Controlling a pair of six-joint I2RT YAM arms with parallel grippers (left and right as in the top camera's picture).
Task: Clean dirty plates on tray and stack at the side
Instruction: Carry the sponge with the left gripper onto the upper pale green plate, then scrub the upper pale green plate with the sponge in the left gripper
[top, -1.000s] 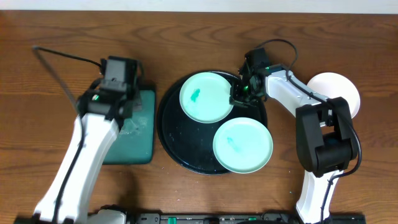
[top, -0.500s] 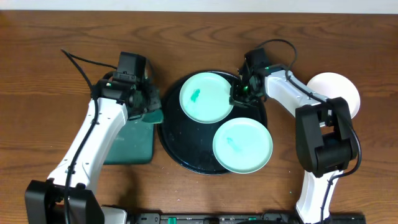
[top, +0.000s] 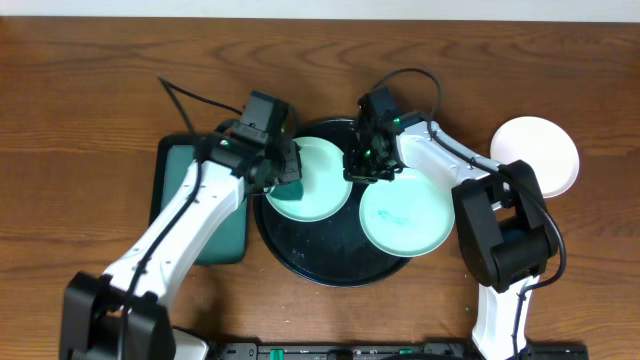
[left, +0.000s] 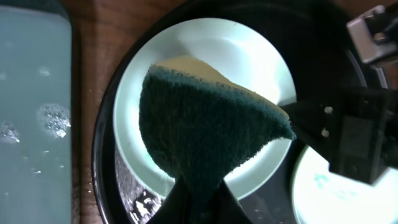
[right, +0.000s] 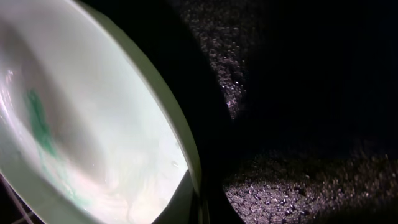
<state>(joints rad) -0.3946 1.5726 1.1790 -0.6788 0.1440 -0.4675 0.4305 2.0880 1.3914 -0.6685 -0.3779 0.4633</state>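
A: L gripper (top: 283, 168)?
B: Clenched on sponge (left: 205, 130), over left mint plate (top: 325, 192) in tray (top: 300, 255).
A: R gripper (top: 364, 168)?
B: Pinching that plate's rim. Far right on surface (top: 100, 60): white plate (top: 540, 150).

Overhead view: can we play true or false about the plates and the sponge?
1. The left end effector holds a sponge over the left mint plate. True.
2. The two mint plates are stacked in a pile. False: the left mint plate and the right mint plate lie side by side on the black tray.
3. The white plate sits on the table, off the tray. True.
4. The right end effector is open and touches nothing. False: it is shut on the left mint plate's rim.
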